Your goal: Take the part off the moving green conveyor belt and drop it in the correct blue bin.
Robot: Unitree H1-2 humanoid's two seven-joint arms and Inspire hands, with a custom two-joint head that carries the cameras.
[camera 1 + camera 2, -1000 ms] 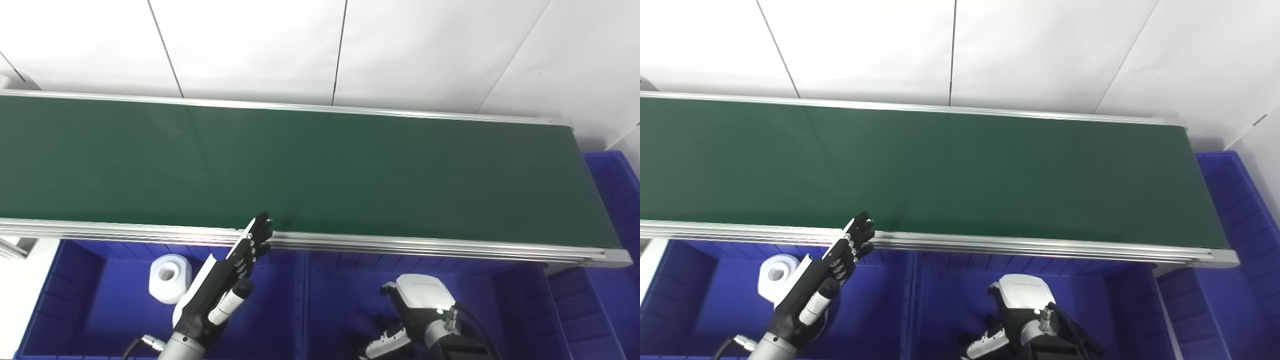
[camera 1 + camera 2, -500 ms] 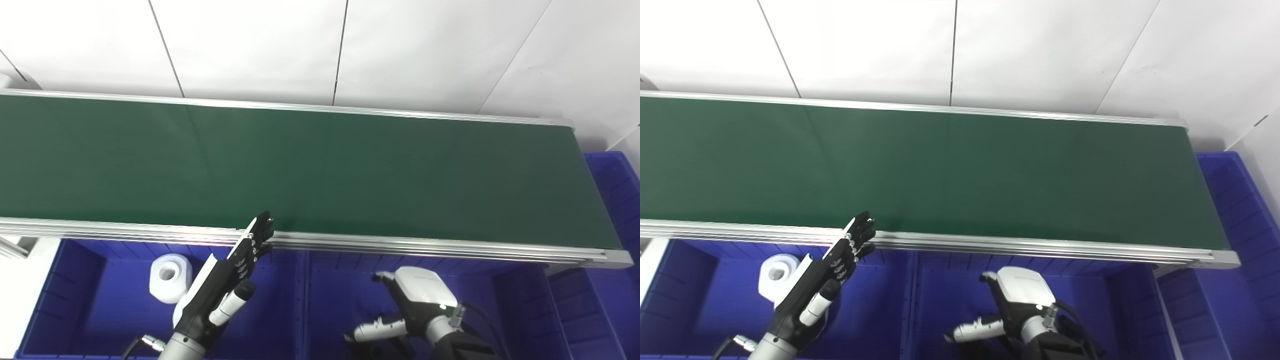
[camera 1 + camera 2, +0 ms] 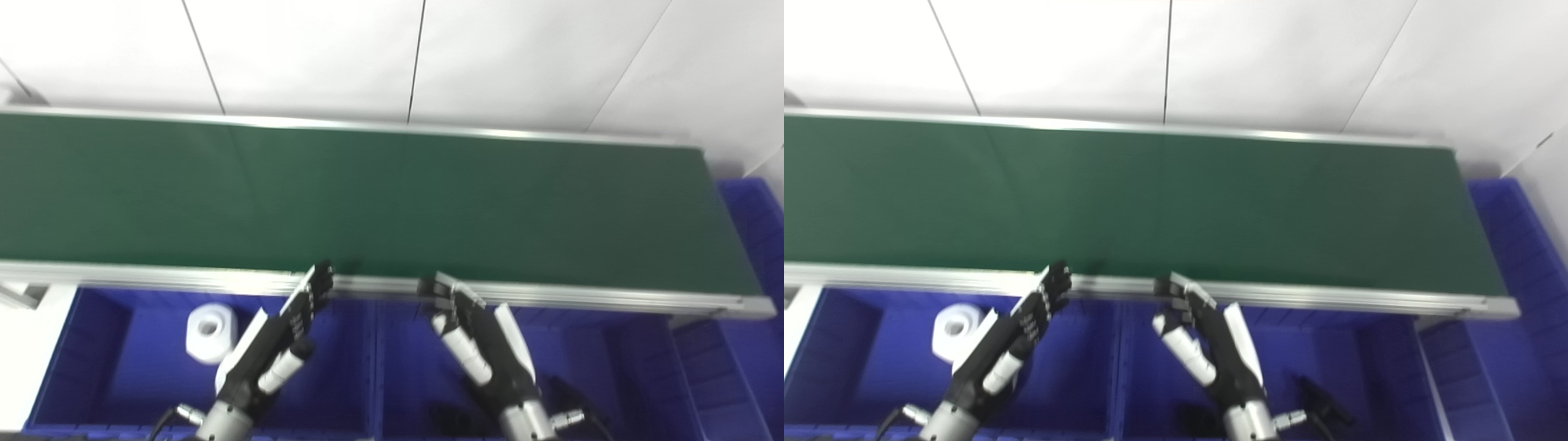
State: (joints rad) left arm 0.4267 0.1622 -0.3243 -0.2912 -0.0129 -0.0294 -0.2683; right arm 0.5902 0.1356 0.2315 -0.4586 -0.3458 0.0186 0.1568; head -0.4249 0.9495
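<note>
Below the near rail of the green conveyor belt [image 3: 392, 202], blue bins sit side by side. At the far left, the left bin [image 3: 92, 367] holds a white roll [image 3: 209, 332] lying on its floor. Just right of the roll, the left hand [image 3: 278, 343] is raised with fingers straight and apart, holding nothing; its fingertips [image 3: 321, 275] reach the belt's metal edge. Right of the divider, over the middle bin [image 3: 404, 367], the right hand [image 3: 478, 343] is also open and empty, its fingers extended and slightly curled at the same rail. Dark parts [image 3: 1323, 401] lie on that bin's floor near the right wrist, too blurred to identify. Another blue bin [image 3: 759, 233] stands past the belt's right end. No part shows on the belt surface.
</note>
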